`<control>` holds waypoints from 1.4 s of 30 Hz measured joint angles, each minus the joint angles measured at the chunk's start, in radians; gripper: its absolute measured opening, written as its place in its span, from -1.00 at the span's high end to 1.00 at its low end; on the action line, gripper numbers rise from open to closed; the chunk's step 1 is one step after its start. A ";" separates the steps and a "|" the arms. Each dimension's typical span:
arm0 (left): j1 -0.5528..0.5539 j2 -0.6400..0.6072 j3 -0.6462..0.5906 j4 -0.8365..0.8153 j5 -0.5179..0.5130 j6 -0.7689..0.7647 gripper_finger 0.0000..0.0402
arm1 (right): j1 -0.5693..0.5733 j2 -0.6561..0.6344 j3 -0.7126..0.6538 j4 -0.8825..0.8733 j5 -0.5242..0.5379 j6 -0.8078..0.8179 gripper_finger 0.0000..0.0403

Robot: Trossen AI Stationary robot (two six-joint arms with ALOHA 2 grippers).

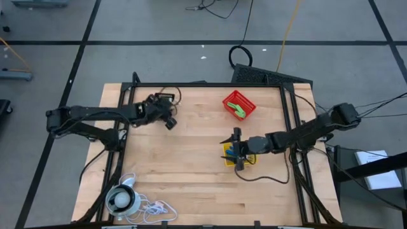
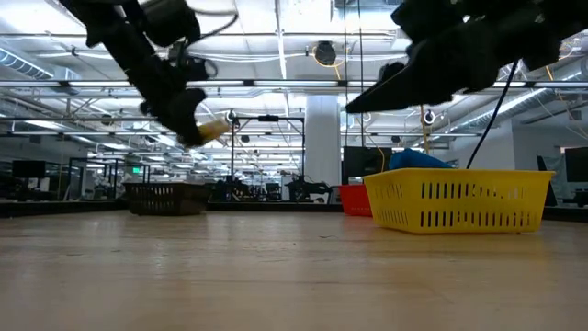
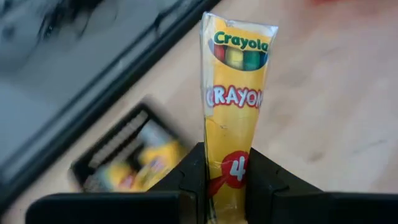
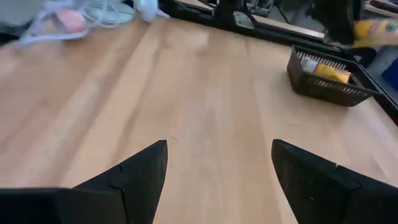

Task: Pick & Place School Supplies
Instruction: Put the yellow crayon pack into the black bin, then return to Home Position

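High view — left gripper (image 1: 170,121) near the tabletop's (image 1: 191,172) far-left corner, just beside a black basket (image 1: 160,102) at the far edge. Right gripper (image 1: 236,151) directly over the yellow basket (image 1: 231,157) toward the right edge, fingers spread apart. Red basket (image 1: 239,105) nearer the far edge, something bright green (image 1: 238,109) inside. White round object with cord (image 1: 122,200) at the near-left corner.

Low view — left gripper (image 2: 193,129) raised well clear of the tabletop (image 2: 276,276), above the black basket (image 2: 167,197), clamped on a yellow packet (image 2: 213,129) jutting out sideways. Yellow basket (image 2: 459,200) standing on the wood, blue item (image 2: 418,161) showing above its rim; red basket (image 2: 355,199) partly hidden behind it. Right arm dark above the yellow basket; fingers hard to make out here.

Left wrist view — crayon packet (image 3: 233,118), yellow with green band, marked Crayola, pinched at its lower end between the two dark fingers (image 3: 186,180), standing upright out of them. Black basket (image 3: 127,158) beyond on the wood, blurred yellow items inside.

Right wrist view — right gripper (image 4: 219,171) with fingers (image 4: 134,174) wide apart, nothing between them, bare wood beyond. Black basket (image 4: 333,78) farther off with a yellow packet (image 4: 324,70) in it; the held crayon packet (image 4: 376,30) above it.
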 joint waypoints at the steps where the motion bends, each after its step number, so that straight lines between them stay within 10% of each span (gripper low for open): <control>1: 0.030 0.000 0.000 -0.034 0.007 -0.026 0.68 | 0.010 -0.023 0.000 -0.030 0.005 0.011 -0.37; 15: 0.267 0.089 0.000 -0.177 0.149 -0.112 0.68 | 0.176 -0.325 0.000 -0.433 0.114 0.218 -0.37; 32: 0.370 0.186 0.001 -0.140 0.231 -0.116 0.67 | 0.270 -0.349 0.000 -0.502 0.163 0.317 -0.37; 42: 0.361 0.182 0.001 -0.098 0.251 -0.044 -0.01 | 0.269 -0.349 0.000 -0.502 0.164 0.319 -0.37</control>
